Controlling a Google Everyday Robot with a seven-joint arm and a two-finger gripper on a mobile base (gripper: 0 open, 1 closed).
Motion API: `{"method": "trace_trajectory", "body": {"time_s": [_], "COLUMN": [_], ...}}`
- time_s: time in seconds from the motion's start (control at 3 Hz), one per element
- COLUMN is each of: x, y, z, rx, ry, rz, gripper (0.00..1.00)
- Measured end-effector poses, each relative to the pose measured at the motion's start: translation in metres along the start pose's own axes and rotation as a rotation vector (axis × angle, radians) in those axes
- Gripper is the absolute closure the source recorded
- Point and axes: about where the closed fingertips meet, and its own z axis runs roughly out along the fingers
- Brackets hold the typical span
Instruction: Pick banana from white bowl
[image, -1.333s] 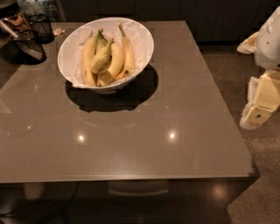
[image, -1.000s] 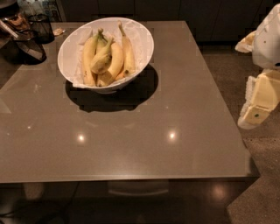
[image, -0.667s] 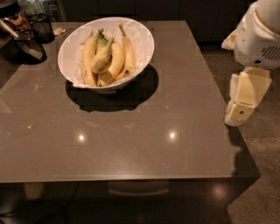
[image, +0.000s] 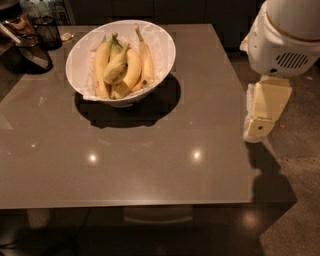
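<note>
**Bananas in the bowl, gripper over the bench's right edge**

The white bowl (image: 163, 44) stood on the far left part of the brown, glossy bench (image: 150, 160), casting a dark shadow onto the surface toward the near right. Inside it, on a crinkled white lining, lay a bunch of yellow bananas (image: 131, 70) with their stems pointing to the far side. One long banana leaned along the right wall, another lay along the left, and a shorter one with a greenish stem rested on top of the others in the middle.

The gripper (image: 260, 117), a cream block, hung above the right edge of the bench, well apart from the bowl and touching nothing. Whether its grip was wide or narrow could not be made out from this side. Above it sat the robot's rounded white housing (image: 282, 37) with a small vent grille.

At the far left corner, a dark mesh cup (image: 47, 30) stood beside other dark clutter, apart from the bowl. Two ceiling lights were mirrored as bright spots on the near half of the bench
</note>
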Motion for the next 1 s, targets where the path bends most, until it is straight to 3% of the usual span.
{"method": "trace_trajectory", "body": {"time_s": [0.33, 1.0], "x": [-0.009, -0.084], "y": [0.003, -0.007], "z": [-0.001, -0.030], "rx": [-0.029, -0.004], "ry": [-0.033, -0.058], "rz": [0.015, -0.085], "gripper": [0.00, 0.00]}}
